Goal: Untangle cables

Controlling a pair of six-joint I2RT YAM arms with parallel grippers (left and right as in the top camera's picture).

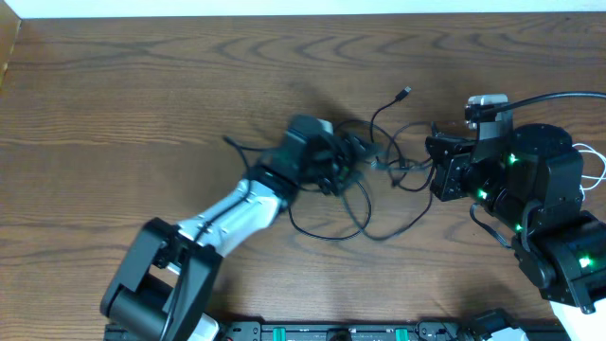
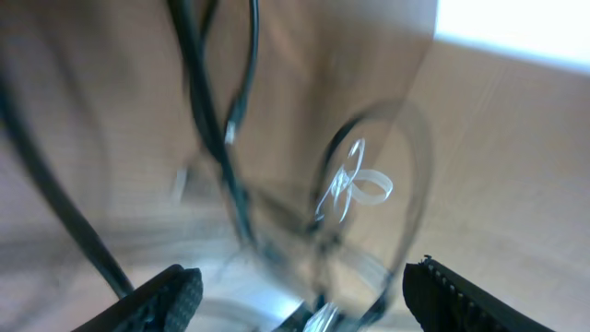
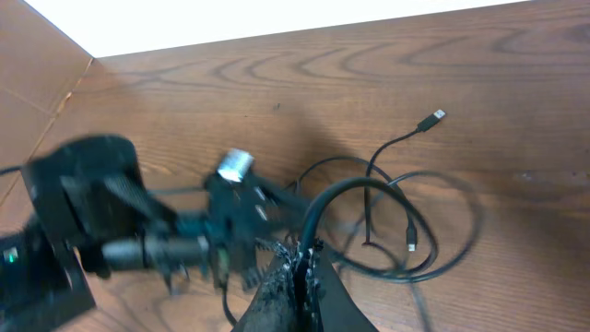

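Black cables (image 1: pixel 331 227) lie tangled in loops on the wooden table (image 1: pixel 142 95) between my two grippers. One plug end (image 1: pixel 405 92) points to the far side; it also shows in the right wrist view (image 3: pixel 431 120). My left gripper (image 1: pixel 352 156) is open, with its fingers wide apart over blurred black strands (image 2: pixel 212 120). My right gripper (image 3: pixel 301 266) is shut on a black cable (image 3: pixel 369 184) that arches up out of the jaws; it sits at the right of the tangle (image 1: pixel 436 169). A thin white looped cord (image 2: pixel 355 184) shows blurred, and thin white loops also show in the overhead view (image 1: pixel 595 156).
The table's far edge (image 1: pixel 284 17) meets a white strip. My right arm's body (image 1: pixel 530 180) fills the right side, and my left arm (image 1: pixel 227 218) crosses from the front left. A second small plug (image 3: pixel 411 243) lies inside the loops.
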